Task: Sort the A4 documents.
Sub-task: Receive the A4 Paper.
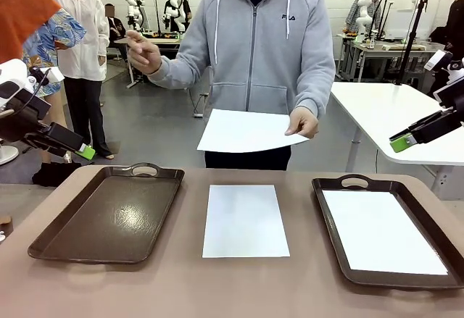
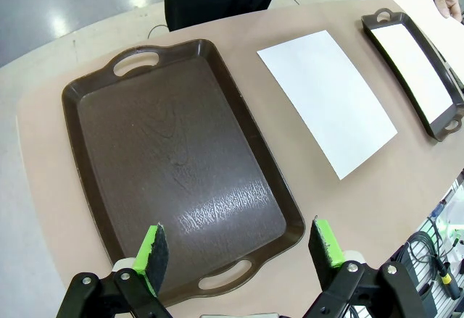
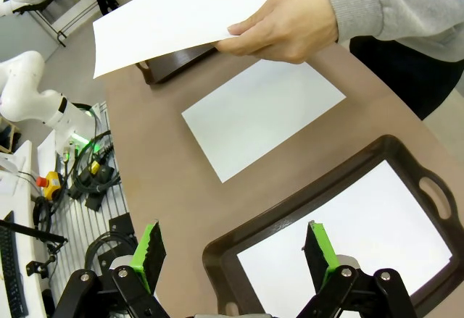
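My left pincer (image 2: pixel 239 247) hangs released, its two green-padded fingers spread wide above the near handle end of the left tray (image 2: pixel 174 173). My right pincer (image 3: pixel 235 249) is released too, jaws wide, over a corner of the right tray (image 3: pixel 290 211). In the front view both pincers are raised off the outer sides of the table (image 1: pixel 239 289), well apart from each other. I count two trays, both dark brown rounded rectangles with raised rims and a cut-out handle at each short end. The left one shows its whole glossy, wood-grained floor. I count three A4 documents, all thin, plain white and rectangular. The first sheet (image 3: pixel 355 238) lies flat inside the right tray with a dark margin of tray floor round it. The second sheet (image 1: pixel 245 220) lies flat on the matte brown tabletop between the trays, its long edges roughly parallel to theirs, with a bare strip of table on either side. The third sheet (image 1: pixel 246 131) is in the air over the table's far edge, bowing slightly, pinched at one edge by the person's hand (image 1: pixel 303 122). The person's other hand (image 1: pixel 141 50) is raised, well clear of the table. The tabletop near me, in front of the middle sheet, lies open.
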`<state>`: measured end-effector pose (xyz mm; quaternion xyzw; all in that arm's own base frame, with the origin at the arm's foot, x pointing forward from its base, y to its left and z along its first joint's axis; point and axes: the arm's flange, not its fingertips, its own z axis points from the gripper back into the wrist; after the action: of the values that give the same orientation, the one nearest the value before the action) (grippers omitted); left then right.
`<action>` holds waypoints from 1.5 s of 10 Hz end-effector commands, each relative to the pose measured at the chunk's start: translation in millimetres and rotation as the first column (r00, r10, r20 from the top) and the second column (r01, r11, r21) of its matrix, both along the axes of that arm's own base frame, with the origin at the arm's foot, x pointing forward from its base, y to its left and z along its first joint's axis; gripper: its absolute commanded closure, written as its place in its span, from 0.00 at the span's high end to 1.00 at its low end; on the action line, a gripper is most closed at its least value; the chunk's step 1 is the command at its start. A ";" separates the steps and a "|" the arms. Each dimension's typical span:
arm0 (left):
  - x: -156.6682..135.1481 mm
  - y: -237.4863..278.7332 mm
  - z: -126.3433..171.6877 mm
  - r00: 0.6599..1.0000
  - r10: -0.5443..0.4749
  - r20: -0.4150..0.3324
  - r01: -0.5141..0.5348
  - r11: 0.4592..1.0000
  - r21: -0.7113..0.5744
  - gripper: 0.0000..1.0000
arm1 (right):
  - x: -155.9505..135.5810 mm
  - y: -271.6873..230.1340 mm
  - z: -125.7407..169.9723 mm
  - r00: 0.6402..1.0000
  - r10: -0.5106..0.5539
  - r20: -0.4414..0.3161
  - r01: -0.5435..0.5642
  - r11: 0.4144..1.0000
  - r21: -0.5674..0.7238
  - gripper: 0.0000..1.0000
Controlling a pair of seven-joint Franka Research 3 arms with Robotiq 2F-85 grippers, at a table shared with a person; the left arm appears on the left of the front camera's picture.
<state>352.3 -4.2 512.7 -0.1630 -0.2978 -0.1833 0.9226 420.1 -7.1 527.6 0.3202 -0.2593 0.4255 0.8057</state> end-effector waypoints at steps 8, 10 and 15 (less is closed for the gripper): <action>0.2 1.0 -1.4 1.000 -0.003 -0.003 0.003 1.000 -0.009 1.00 | -0.5 1.4 0.8 1.000 0.005 0.002 -0.005 1.000 0.003 1.00; 0.2 1.0 -1.4 1.000 -0.003 -0.003 0.003 1.000 -0.009 1.00 | -0.5 1.4 0.8 1.000 0.005 0.002 -0.005 1.000 0.003 1.00; 0.2 1.0 -1.4 1.000 -0.003 -0.003 0.003 1.000 -0.009 1.00 | -0.5 1.4 0.8 1.000 0.005 0.002 -0.005 1.000 0.003 1.00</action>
<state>352.3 -4.2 512.7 -0.1630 -0.2978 -0.1833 0.9226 420.1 -7.1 527.6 0.3202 -0.2593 0.4255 0.8057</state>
